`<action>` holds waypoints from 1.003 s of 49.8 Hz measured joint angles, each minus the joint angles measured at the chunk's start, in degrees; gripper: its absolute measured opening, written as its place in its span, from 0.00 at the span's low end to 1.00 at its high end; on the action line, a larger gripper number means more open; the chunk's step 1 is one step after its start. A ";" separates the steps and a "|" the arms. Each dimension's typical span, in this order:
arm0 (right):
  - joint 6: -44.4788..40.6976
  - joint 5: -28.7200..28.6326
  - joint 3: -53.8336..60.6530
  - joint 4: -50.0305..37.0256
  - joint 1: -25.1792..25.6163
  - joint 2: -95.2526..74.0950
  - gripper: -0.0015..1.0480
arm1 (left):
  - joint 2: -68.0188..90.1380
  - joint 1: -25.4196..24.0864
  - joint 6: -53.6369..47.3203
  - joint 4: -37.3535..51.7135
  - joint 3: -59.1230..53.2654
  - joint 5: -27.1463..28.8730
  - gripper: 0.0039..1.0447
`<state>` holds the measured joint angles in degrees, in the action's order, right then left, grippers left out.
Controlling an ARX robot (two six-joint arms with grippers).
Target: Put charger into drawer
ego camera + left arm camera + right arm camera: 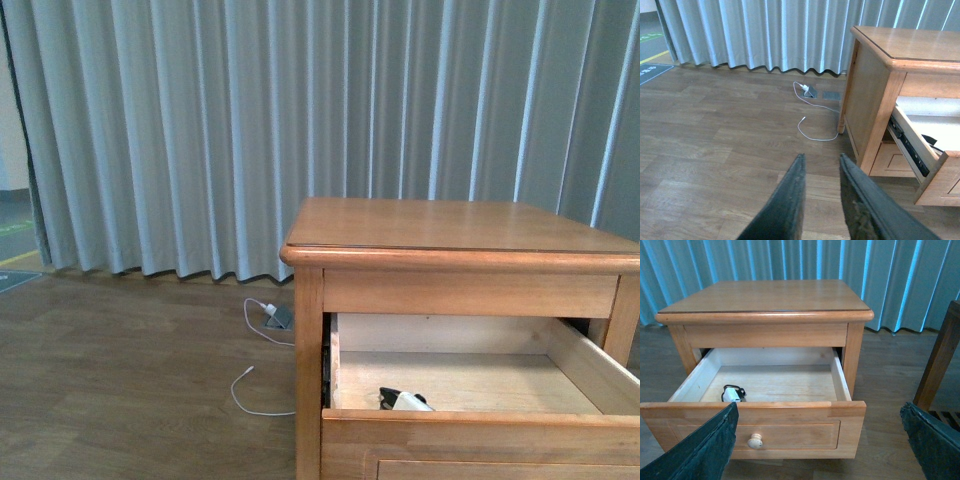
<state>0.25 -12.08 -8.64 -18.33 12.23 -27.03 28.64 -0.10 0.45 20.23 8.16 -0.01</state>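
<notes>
White charger [408, 401] lies at seven o'clock in the open drawer [480, 419]. We hold our left hand [821, 159] narrowly apart, our right hand [819, 410] wide apart.

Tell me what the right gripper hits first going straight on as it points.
Probably the front of the open drawer, beside its knob; the right gripper, open, aims there, though depth is unclear.

Home-like room, bedside setting.
Wooden nightstand [450, 225] with open drawer [790, 414], floor-length grey curtains [250, 130], wood-plank floor [120, 380], white plug [266, 309] with cable at floor level.
</notes>
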 joint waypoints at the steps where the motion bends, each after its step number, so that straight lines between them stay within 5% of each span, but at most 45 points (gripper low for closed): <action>1: 0.00 0.00 0.00 0.00 0.00 0.00 0.92 | -0.44 0.00 0.00 -0.04 -0.28 0.00 0.19; 5: 0.00 0.00 0.00 0.00 0.00 0.00 0.92 | -2.62 0.00 0.11 -0.68 -1.66 0.00 0.03; 46: 0.00 0.00 0.02 0.00 0.00 0.00 0.92 | -18.51 0.00 -0.15 -9.88 -7.50 0.02 0.04; 50: 0.00 0.00 0.02 0.00 0.00 0.00 0.92 | -23.58 0.00 -0.17 -16.66 -7.48 0.00 0.04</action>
<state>0.25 -12.08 -8.62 -18.33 12.23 -27.03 5.06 -0.10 0.27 3.57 0.69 -0.01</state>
